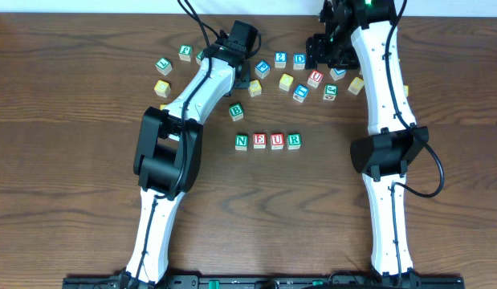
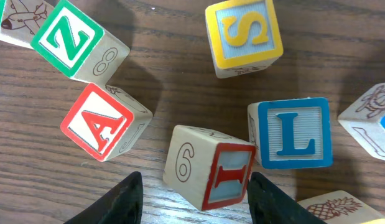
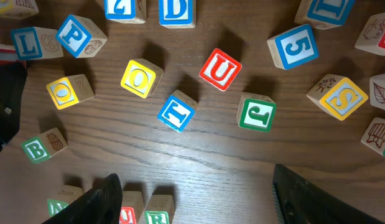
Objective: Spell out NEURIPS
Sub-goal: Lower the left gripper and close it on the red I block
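Cubes N [image 1: 242, 141], E [image 1: 259, 141], U [image 1: 277, 141], R [image 1: 294, 140] form one row.

Overhead is looking straight down at the whole table [image 1: 71, 160]. Both wrist cameras are peering down closely at its scattered cubes [image 1: 286, 80] [image 2: 295, 134] [image 3: 220, 68].

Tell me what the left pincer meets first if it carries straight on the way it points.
The red I block, tilted just ahead of the left pincer and in line with its gap. Depth is unclear, but nothing seems nearer.
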{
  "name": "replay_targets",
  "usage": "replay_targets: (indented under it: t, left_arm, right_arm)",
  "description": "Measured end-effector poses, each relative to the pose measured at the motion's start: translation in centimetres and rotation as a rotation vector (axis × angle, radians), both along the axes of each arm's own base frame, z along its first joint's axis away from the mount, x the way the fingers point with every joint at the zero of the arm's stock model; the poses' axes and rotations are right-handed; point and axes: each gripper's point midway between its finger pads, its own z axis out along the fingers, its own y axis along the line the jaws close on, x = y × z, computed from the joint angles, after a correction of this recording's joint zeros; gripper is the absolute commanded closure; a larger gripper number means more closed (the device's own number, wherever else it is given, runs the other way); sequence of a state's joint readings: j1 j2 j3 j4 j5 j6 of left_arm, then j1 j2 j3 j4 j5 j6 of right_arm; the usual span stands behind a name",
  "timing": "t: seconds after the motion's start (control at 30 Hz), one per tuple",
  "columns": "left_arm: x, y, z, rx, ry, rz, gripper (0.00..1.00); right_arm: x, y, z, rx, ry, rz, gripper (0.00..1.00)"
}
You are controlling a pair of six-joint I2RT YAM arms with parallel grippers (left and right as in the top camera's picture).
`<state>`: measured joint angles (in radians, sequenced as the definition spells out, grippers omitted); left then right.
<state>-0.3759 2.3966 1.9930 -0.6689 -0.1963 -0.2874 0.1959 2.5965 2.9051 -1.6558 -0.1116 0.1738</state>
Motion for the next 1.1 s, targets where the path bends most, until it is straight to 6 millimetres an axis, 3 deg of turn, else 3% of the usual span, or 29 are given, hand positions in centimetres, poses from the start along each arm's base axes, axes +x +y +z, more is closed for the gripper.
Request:
replay_targets:
  t: [0.63,1.1]
  left_arm:
    - [0.9,0.2,0.3,-0.009,-0.03,-0.003,0.47]
    - [1.9,4.1,0.3,-0.006,-0.028,0.059,0.47]
  right_arm:
    - [-0.2,0.0,0.0,-0.002,0.009,0.0,0.29]
    - [-0.2,0.0,0.0,-0.001,0.007,0.0,0.27]
